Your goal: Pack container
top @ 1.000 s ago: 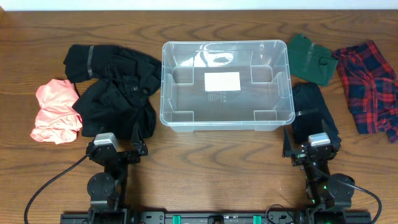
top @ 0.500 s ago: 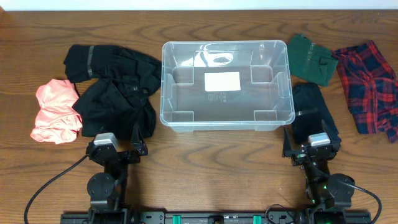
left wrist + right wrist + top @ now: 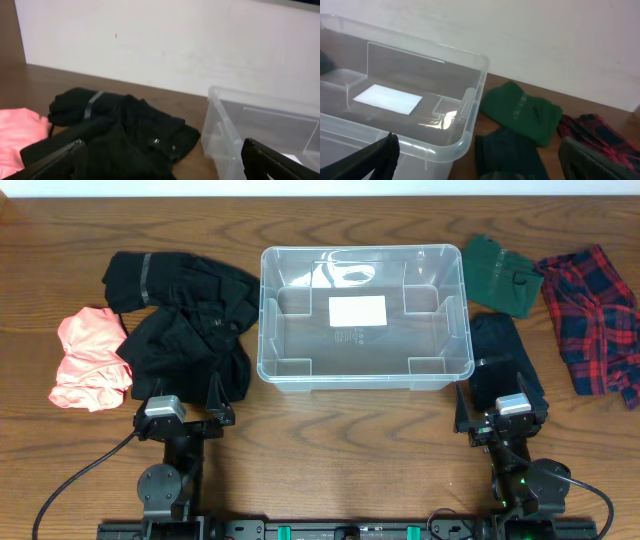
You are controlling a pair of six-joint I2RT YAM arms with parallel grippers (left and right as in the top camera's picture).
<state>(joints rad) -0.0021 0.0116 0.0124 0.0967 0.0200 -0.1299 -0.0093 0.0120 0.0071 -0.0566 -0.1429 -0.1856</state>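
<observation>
Since half a second ago the left gripper [image 3: 186,405] has risen slightly. The right gripper [image 3: 498,418], the bin and every garment lie as before. Both pincers are spread wide and pinch nothing; in each wrist view the two fingers stand at opposite lower corners. The container [image 3: 268,330] sits empty at the middle of the wooden table [image 3: 330,440], toward 12 o'clock. It is one clear, glossy plastic rectangle with rounded corners, moulded ribs inside and a white label [image 3: 357,310] on its floor. The left gripper is at its 7 o'clock and the right at its 5 o'clock, both apart from it. The cloth pieces appear to number six, all soft and rumpled. At 9 o'clock is one pink garment [image 3: 90,358]. Just beside it lie what look like two black garments, one with a grey stripe [image 3: 170,278] and one with small studs [image 3: 190,352]. At 2 o'clock is one folded green piece [image 3: 503,275], at 3 o'clock one red-and-navy plaid shirt [image 3: 595,315], and at 4 o'clock one dark folded piece [image 3: 505,360].
</observation>
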